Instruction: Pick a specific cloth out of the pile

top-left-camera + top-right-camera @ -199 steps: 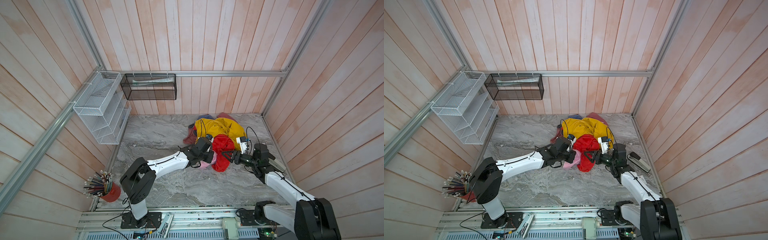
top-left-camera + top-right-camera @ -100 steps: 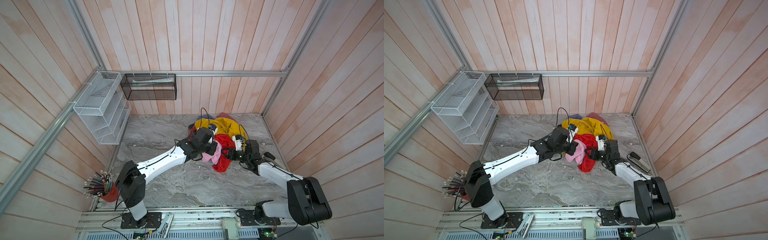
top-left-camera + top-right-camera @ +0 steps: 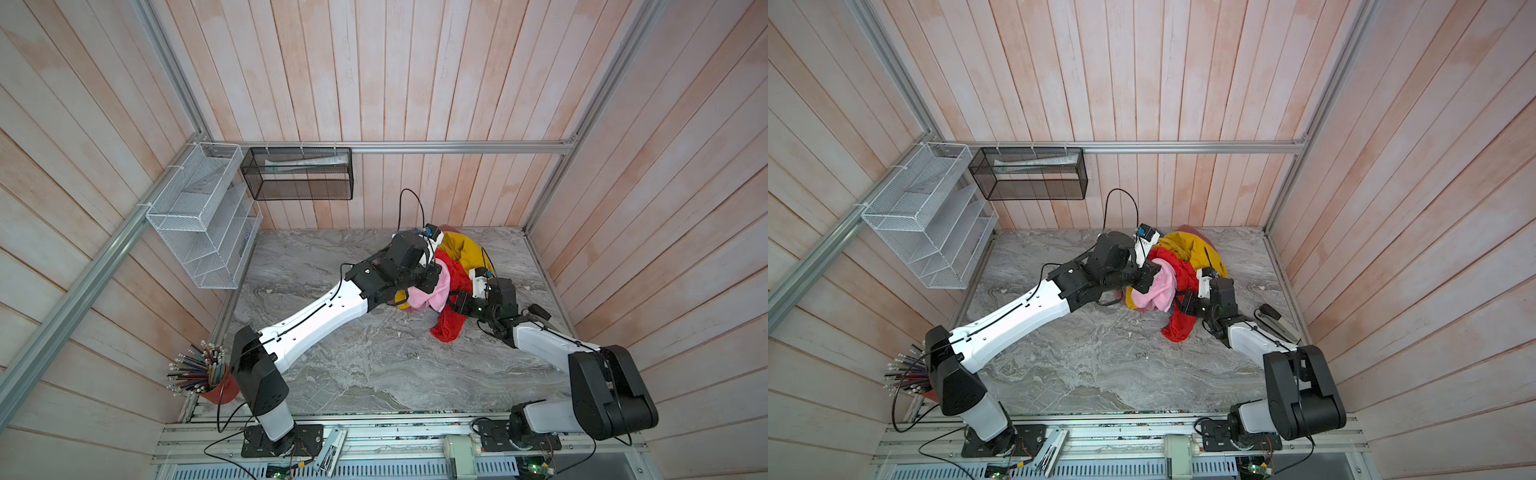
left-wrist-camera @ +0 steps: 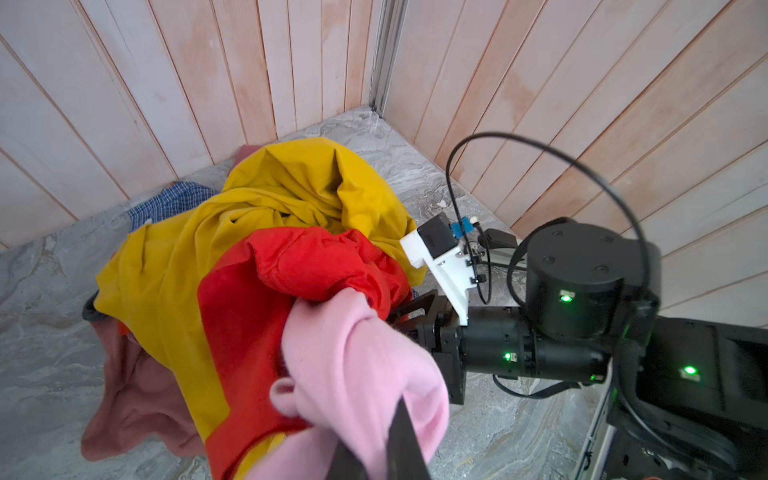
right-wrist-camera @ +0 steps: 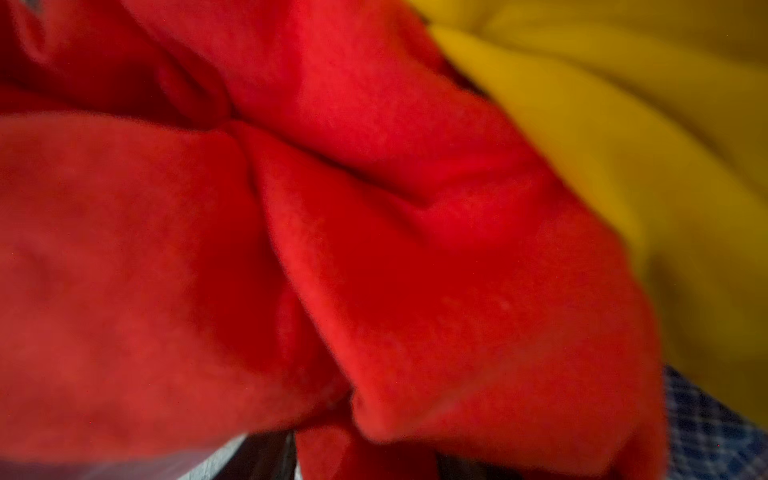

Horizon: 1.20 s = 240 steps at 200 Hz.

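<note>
My left jaws are clamped on the light pink cloth (image 4: 361,365), which hangs against the red garment (image 4: 291,266) at the pile (image 4: 291,187) edge; my right jaws are shut on that red garment, and if they slip, it rides up too.

Tips of right fingers (image 4: 419,307) out of sight behind red garment (image 4: 249,316)

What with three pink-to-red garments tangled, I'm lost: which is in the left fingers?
The cloth, pale plain pink, pinched by the left fingers; the bright red garment and dusty-rose garment are darker.
</note>
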Available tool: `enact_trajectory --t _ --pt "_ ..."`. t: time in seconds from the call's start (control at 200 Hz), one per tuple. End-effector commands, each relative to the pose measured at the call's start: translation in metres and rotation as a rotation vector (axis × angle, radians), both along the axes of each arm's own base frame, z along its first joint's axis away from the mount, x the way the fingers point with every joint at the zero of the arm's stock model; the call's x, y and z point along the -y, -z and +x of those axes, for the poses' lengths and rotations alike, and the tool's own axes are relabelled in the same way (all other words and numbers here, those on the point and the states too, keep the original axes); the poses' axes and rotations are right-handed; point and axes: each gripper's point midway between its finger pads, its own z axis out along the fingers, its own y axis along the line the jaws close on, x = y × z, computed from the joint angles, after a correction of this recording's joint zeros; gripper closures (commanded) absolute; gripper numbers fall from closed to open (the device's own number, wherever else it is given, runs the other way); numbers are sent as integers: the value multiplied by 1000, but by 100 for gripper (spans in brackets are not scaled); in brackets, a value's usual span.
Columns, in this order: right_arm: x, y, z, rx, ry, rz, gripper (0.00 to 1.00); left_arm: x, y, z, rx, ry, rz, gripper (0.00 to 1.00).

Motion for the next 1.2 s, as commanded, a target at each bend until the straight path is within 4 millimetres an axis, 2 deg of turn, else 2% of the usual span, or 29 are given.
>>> enact_trajectory --t 0.0,0.235,0.49,0.76,0.995,1.195 --pt "4 3 8 -5 47 -10 49 -7 -71 -10 122 33 -105 97" --pt "4 6 10 -16 57 6 49 -16 -105 -21 169 46 -154 96" --pt "6 12 11 -42 87 16 48 -33 -125 -25 212 8 -159 94" --pt "7 17 16 -64 107 13 48 -49 -172 -27 307 -31 -196 86" --pt "12 22 18 -84 135 4 47 -48 -206 -26 363 -17 -198 87" --pt "16 25 19 -91 151 6 46 -59 -238 -28 431 -43 -207 87"
